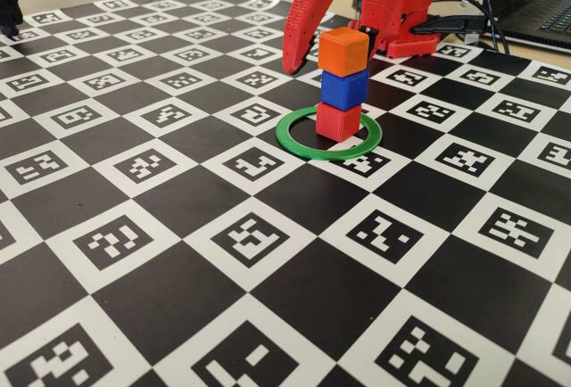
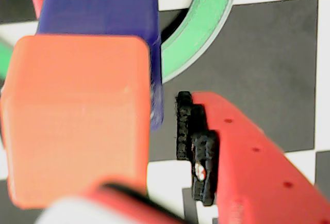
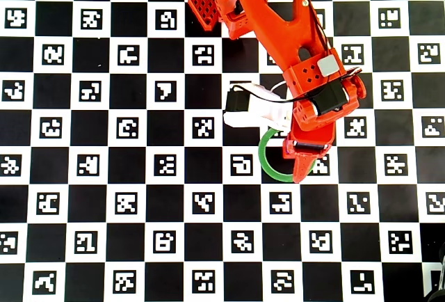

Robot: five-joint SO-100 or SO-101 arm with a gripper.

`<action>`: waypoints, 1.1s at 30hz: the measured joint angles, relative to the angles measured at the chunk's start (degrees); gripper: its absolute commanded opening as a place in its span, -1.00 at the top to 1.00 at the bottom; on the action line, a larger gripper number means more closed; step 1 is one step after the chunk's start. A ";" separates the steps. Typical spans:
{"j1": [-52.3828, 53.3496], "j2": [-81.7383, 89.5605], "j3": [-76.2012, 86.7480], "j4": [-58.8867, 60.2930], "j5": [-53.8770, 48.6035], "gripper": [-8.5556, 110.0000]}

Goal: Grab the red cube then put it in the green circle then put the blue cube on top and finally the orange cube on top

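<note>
Checkered marker board [image 1: 268, 316] under cubes

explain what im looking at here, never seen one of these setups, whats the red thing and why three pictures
The big red thing is a small robot arm with a two-finger gripper at its end. The three pictures show one moment from three cameras: one stands at table height to the side, one rides on the arm's wrist and sees things very close, and one looks straight down.

The surface is a black-and-white checkered board printed with square code markers. On it lies a flat green ring. Inside the ring stands a tower of three small cubes: the red cube at the bottom, the blue cube on it, the orange cube on top. From above, the arm hides the tower.

Nothing is held. In the wrist view a red finger stands beside the orange cube with a gap between them, so the gripper looks open.
</note>
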 measured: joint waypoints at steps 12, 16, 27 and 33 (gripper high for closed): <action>0.70 11.34 0.00 5.19 -3.08 0.01; 1.49 14.59 0.00 6.94 -4.57 0.02; 8.44 25.58 1.93 8.53 -15.73 0.06; 12.74 36.04 9.76 6.94 -27.60 0.06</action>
